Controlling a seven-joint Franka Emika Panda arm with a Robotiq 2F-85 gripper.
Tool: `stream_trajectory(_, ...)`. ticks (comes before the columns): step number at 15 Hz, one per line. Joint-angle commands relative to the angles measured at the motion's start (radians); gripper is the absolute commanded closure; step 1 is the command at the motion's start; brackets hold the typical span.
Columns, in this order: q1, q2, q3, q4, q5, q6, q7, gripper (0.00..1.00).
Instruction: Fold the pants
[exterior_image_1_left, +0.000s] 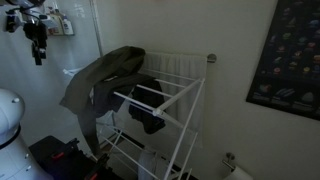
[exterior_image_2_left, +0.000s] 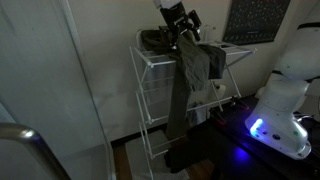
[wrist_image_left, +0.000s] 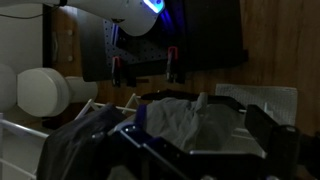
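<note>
The olive-grey pants (exterior_image_1_left: 100, 80) hang draped over the top of a white wire drying rack (exterior_image_1_left: 185, 95), with their legs dangling down one side. They show in both exterior views (exterior_image_2_left: 195, 65). In the wrist view the pants (wrist_image_left: 170, 118) lie bunched on the rack's top rails. My gripper (exterior_image_2_left: 181, 22) hovers off to the side of the rack, beside the pants, and is also seen in an exterior view (exterior_image_1_left: 39, 55). In the wrist view its fingers (wrist_image_left: 197, 140) are spread wide, with nothing between them.
A smaller black garment (exterior_image_1_left: 150, 105) hangs on the rack's inner rails below the pants. The robot's white base (exterior_image_2_left: 280, 100) stands beside the rack (exterior_image_2_left: 150, 90). A dark poster (exterior_image_1_left: 290, 50) hangs on the wall. A white wall panel (exterior_image_2_left: 60, 80) stands close to the rack.
</note>
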Motion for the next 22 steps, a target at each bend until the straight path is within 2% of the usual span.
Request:
stream_trajectory(1, 0.037, 0.065, -0.025, -0.055, -0.045, 0.047, 0.024, 0.00)
stream_trajectory(6, 0.071, 0.167, -0.057, -0.133, -0.068, 0.241, 0.017, 0.00)
stream_trajectory(15, 0.130, 0.321, -0.133, -0.155, -0.153, 0.554, 0.024, 0.00)
stream_trajectory(18, 0.145, 0.339, -0.155, -0.153, -0.190, 0.583, 0.029, 0.00)
stream_trajectory(22, 0.168, 0.339, -0.175, -0.142, -0.285, 0.512, 0.085, 0.00)
